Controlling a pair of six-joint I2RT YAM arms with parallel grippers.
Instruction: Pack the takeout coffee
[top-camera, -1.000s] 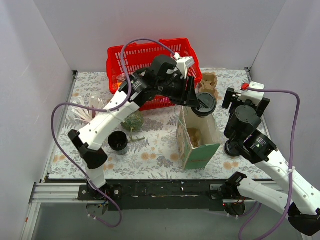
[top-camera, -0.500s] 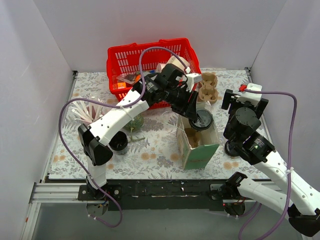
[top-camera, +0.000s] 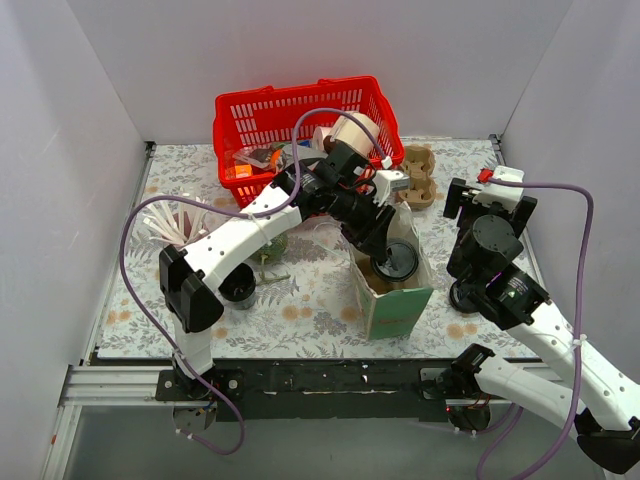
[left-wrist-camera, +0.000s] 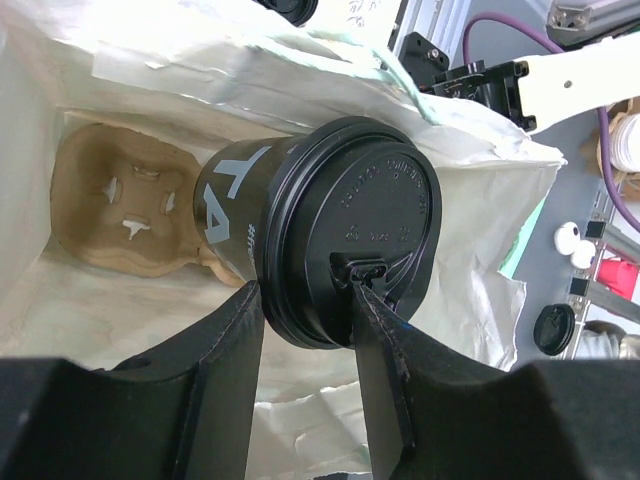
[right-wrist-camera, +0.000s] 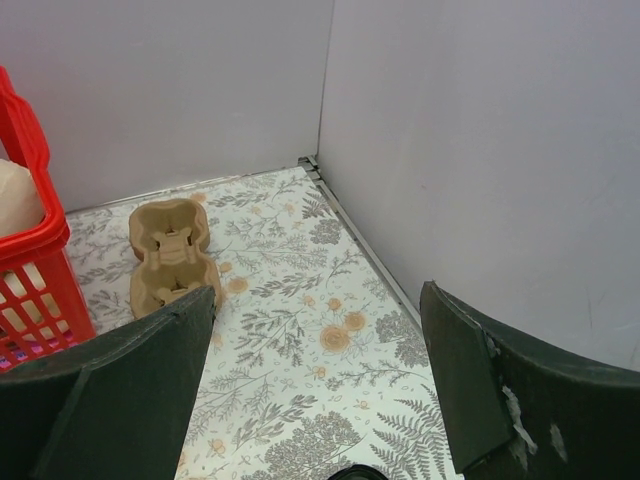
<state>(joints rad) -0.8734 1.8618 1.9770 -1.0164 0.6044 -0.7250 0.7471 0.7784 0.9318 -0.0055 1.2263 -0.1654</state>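
My left gripper (top-camera: 385, 255) is shut on the rim of a black takeout coffee cup (top-camera: 396, 262) with a black lid (left-wrist-camera: 365, 225), held inside the mouth of the open paper bag (top-camera: 404, 305). In the left wrist view the cup (left-wrist-camera: 240, 215) hangs tilted above a brown cardboard cup carrier (left-wrist-camera: 115, 205) lying at the bag's bottom. My right gripper (right-wrist-camera: 315, 390) is open and empty, above the floral table at the right. A second cardboard carrier (top-camera: 415, 172) lies near the back right; it also shows in the right wrist view (right-wrist-camera: 168, 252).
A red basket (top-camera: 300, 115) with assorted items stands at the back. Another black cup (top-camera: 237, 284) stands at the left near a green round object (top-camera: 268, 243). Black lids (top-camera: 465, 296) lie at the right by my right arm. White walls enclose the table.
My left gripper has carried the cup from above the bag's far rim down and toward me, into the bag's opening. The right arm has stayed put.
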